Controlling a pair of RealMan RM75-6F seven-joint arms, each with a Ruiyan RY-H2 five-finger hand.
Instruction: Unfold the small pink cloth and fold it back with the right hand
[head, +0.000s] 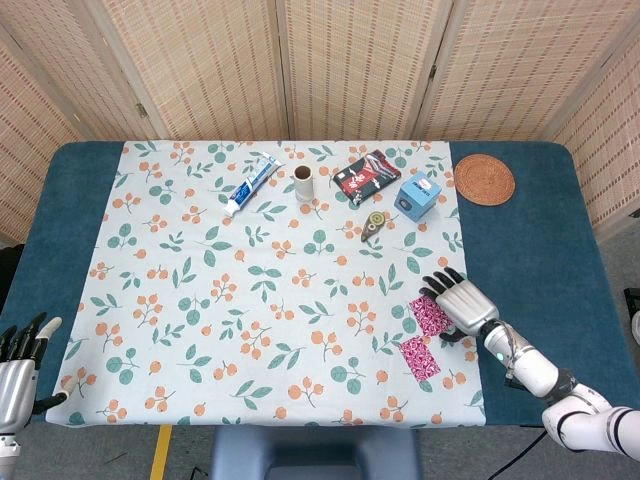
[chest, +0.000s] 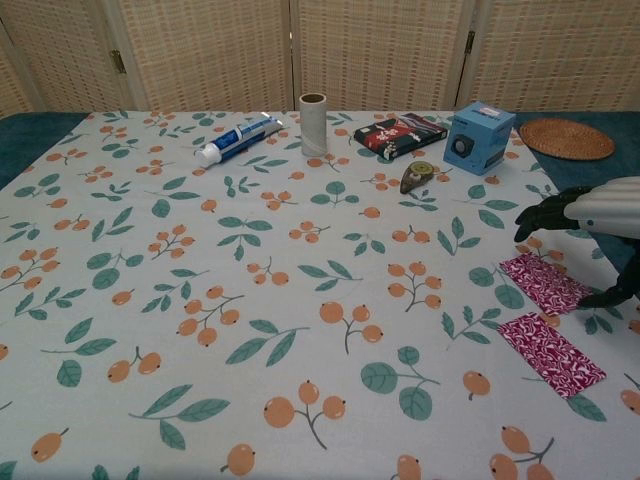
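Right hand (head: 462, 305), fingers spread and empty, hovers over the small pink patterned cloth (chest: 544, 281) lying flat near the table's right edge; thin, limp fabric, best pinched at a corner.

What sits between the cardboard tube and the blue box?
The dark patterned packet lies between tube and box, seen in both views.

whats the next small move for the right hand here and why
Probably lower the right hand onto the far pink cloth and pinch its edge. The chest view shows the hand hovering over that piece with fingers spread, holding nothing, and both pink pieces, including the near pink cloth, lying flat on the tablecloth.
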